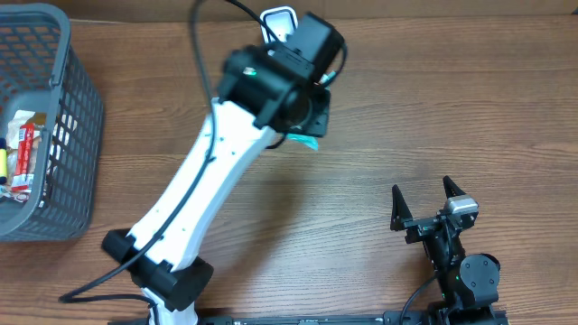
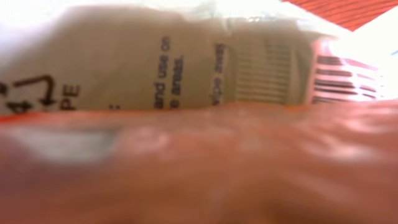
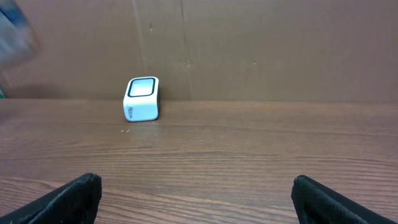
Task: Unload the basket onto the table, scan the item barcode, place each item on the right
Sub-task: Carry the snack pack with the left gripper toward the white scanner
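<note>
The wooden table (image 1: pixel 379 135) carries a grey basket (image 1: pixel 83 108) at its left edge, with other goods inside. The left arm (image 1: pixel 208 171) reaches diagonally across to the far side. The right arm is parked near the front edge, its pincer (image 1: pixel 424 200) spread wide and holding nothing.

The white scanner (image 1: pixel 278 20) stands at the far edge, partly covered from above by the left wrist, so that arm is much the nearer. The right one is well apart from it.

The packet (image 2: pixel 155 68) fills the left wrist view, and a teal corner pokes out under that wrist from above. The left pincer (image 1: pixel 309 125) hides its own fingers, but the packet is carried up off the table, so I judge it pinched there.

The packet's long axis runs across the wrist view, with the barcode (image 2: pixel 339 78) at its right end. The scanner lies just beyond the pincer, away from the robot. The next move probably needs that striped end turned toward the scanner's window.
</note>
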